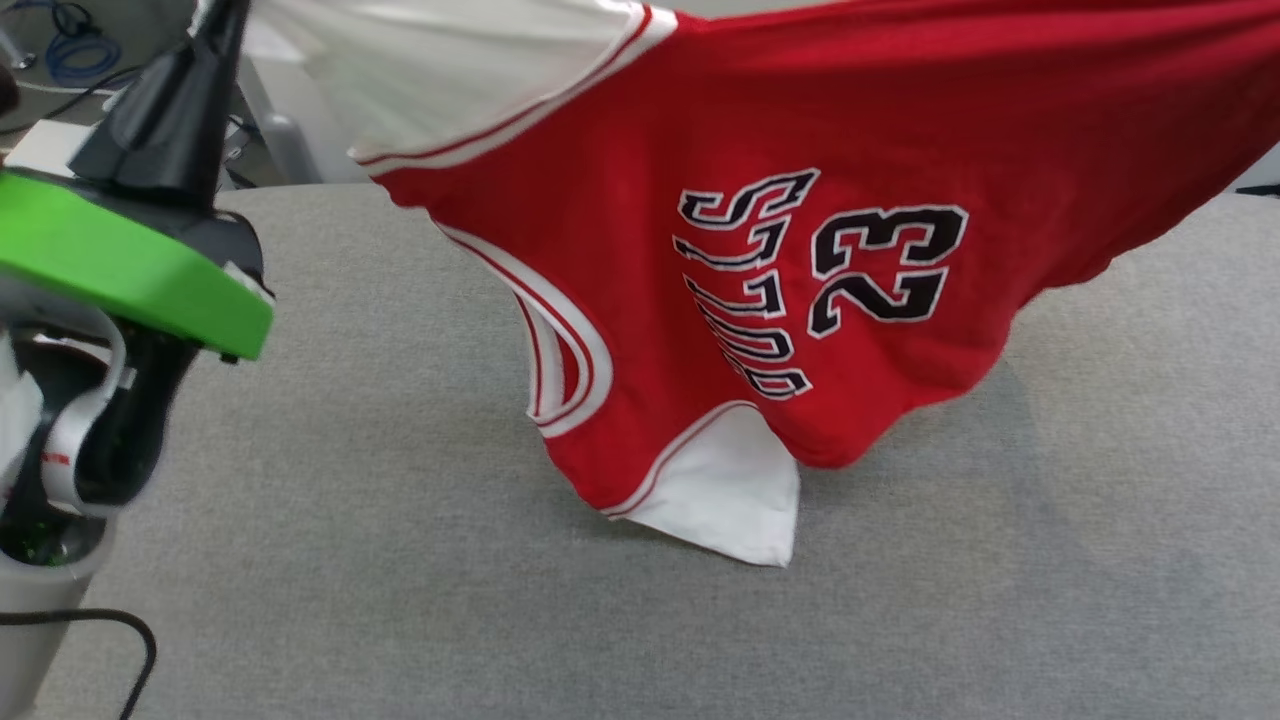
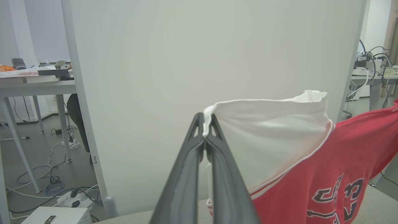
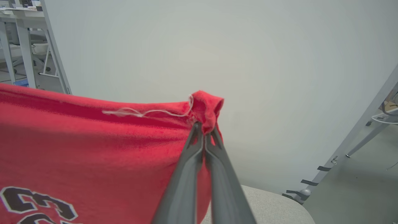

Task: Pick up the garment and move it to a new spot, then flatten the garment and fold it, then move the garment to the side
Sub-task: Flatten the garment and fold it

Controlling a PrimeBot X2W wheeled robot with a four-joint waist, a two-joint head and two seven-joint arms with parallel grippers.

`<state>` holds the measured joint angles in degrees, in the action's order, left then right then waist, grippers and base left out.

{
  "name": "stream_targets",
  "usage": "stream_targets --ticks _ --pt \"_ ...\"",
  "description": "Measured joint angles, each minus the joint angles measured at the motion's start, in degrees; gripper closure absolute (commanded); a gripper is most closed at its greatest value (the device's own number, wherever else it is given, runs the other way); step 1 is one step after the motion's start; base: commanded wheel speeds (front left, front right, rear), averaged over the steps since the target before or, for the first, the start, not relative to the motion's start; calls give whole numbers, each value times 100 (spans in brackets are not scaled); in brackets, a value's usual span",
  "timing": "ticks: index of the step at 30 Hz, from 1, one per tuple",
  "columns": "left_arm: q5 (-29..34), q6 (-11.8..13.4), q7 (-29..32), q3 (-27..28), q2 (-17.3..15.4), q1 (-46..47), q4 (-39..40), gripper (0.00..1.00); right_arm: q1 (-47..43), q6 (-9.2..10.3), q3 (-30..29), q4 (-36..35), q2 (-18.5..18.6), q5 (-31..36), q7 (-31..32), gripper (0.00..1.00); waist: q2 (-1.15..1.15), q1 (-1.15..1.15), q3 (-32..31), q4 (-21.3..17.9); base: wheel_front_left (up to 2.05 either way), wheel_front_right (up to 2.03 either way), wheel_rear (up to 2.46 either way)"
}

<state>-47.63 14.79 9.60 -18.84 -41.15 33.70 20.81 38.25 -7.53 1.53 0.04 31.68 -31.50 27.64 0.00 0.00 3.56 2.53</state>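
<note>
Left tool (image 2: 204, 122) and right tool (image 3: 203, 130) each pinch the garment (image 1: 620, 300) aloft.

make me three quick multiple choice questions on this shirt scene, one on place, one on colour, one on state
1. Which part of the garment do the left jaws pinch?
A. the white sleeve
B. the number
C. the collar

2. What colour is the lettering?
A. gold
B. black with a white outline
C. blue

3. How is the garment right now?
A. folded in a pile
B. lying flat
C. hanging, stretched between both jaws

Answers:
1 A: the left wrist view shows white cloth clamped in the shut left jaws.
2 B: the head view shows black letters edged in white.
3 C: the right jaws clamp a red corner, and the cloth sags between the two grips above the grey surface.
</note>
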Motion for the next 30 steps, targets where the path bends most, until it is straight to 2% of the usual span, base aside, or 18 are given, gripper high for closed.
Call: stream_targets --ticks 6,14,23,30 --pt "296 -33 -57 91 -54 750 -210 100 93 0 -112 -270 -94 111 -118 100 0 0 -43 -243 0 0 0" --pt "600 -349 10 46 -216 1811 -559 100 306 -1 -267 -600 -219 169 -91 100 0 0 321 -338 0 0 0" --pt "757 -966 321 -51 -558 3014 -1169 100 1101 -2 -442 -577 -353 378 -49 100 0 0 1067 -375 0 0 0" --pt "1198 -1633 506 -376 -591 4506 -2081 100 2362 -4 -323 158 -281 829 -344 100 0 1 1839 -377 0 0 0"
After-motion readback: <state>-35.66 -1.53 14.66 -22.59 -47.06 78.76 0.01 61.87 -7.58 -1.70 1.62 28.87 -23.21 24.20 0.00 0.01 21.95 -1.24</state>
